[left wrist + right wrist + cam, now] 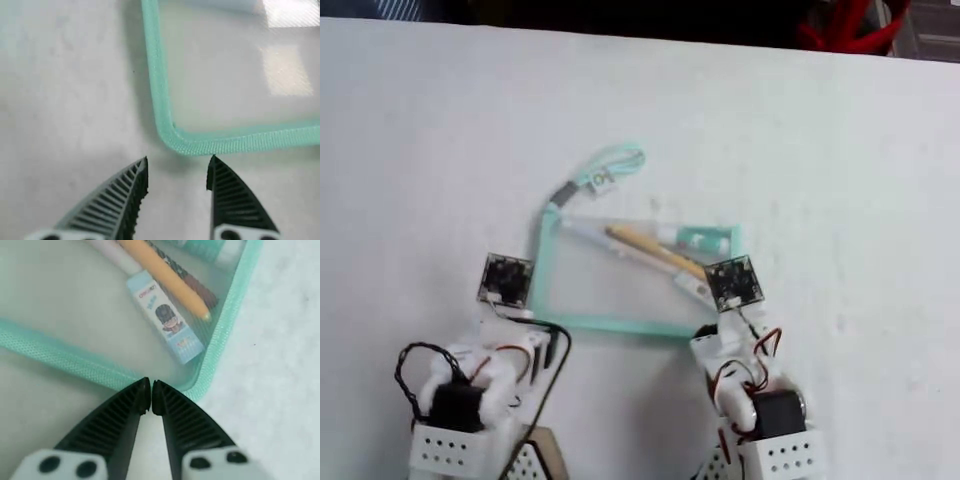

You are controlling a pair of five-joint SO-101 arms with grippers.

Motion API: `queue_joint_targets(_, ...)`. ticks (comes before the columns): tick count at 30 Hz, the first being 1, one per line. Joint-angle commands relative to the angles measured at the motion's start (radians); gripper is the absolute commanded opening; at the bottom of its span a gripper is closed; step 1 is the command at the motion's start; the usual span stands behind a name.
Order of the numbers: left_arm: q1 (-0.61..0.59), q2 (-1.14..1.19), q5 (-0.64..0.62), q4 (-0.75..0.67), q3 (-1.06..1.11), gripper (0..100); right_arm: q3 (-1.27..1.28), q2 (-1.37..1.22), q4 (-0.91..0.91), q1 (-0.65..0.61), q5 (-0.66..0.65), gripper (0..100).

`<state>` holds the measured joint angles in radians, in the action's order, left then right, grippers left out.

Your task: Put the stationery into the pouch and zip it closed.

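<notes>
White table (840, 150) lies under me, with one clear pouch (610, 324) at its centre. My left gripper (177, 167) gapes just off the pouch's 7 o'clock corner. My right gripper (151, 390) is closed at the 5 o'clock trim, though I can't tell if it pinches fabric. I'd pin both near corners before pulling the one strap (615, 160) at 11 o'clock. Inside are three writing tools, one eraser (167, 320) and one teal item (705, 240).

Bare worktop (820, 150) lies open beyond and beside the pouch (605, 290). The left tool (178, 161) and right tool (151, 386) crowd its near corners.
</notes>
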<state>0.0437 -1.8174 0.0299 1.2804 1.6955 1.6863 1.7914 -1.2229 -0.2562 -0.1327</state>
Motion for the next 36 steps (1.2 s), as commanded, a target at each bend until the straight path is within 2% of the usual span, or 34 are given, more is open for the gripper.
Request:
queue_joint_targets(1, 0.002, -0.008, -0.011, 0.005, -0.002, 20, 0.006, -0.008, -0.008, -0.001, 0.002, 1.8)
queue_joint_targets(36, 0.002, -0.008, -0.011, 0.005, -0.002, 20, 0.006, -0.013, -0.01, -0.001, 0.002, 1.8)
